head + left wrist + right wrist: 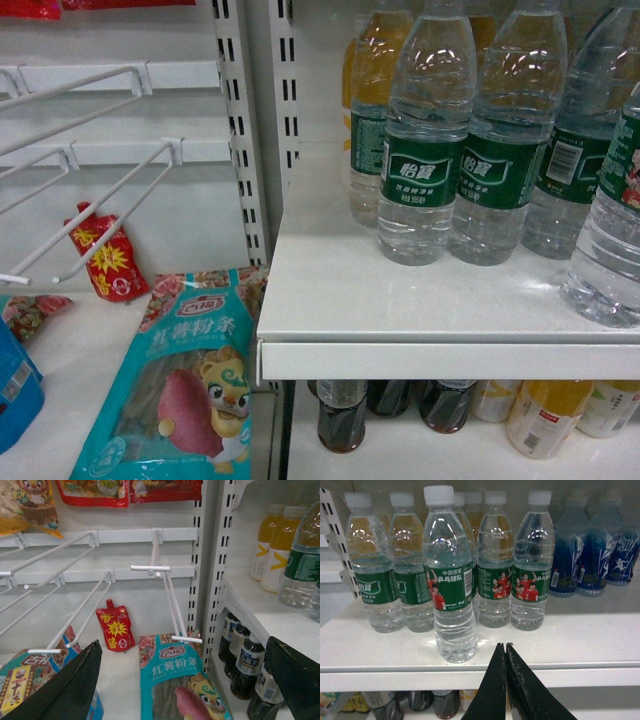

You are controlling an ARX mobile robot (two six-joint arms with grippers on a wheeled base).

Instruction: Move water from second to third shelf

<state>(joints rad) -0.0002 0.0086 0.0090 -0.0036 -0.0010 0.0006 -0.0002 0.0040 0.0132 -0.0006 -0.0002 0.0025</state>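
The water (450, 580), a clear ribbed bottle with a green label showing people in red shirts, stands upright near the front edge of a white shelf (580, 645), ahead of a row of similar bottles (497, 565). In the head view it is at the far right (612, 240). My right gripper (505, 645) is shut and empty, its tips just in front of the shelf edge, a little right of that bottle's base and apart from it. My left gripper (184, 640) stands wide open with nothing between its fingers, over the hook section to the left. Neither gripper shows in the head view.
Blue-labelled bottles (590, 555) stand at the right of the same shelf. Dark drink bottles (247, 667) and yellow ones (545, 415) fill the shelf below. Wire hooks (165, 595) jut out on the left above a teal noodle packet (180, 680) and a red pouch (116, 627).
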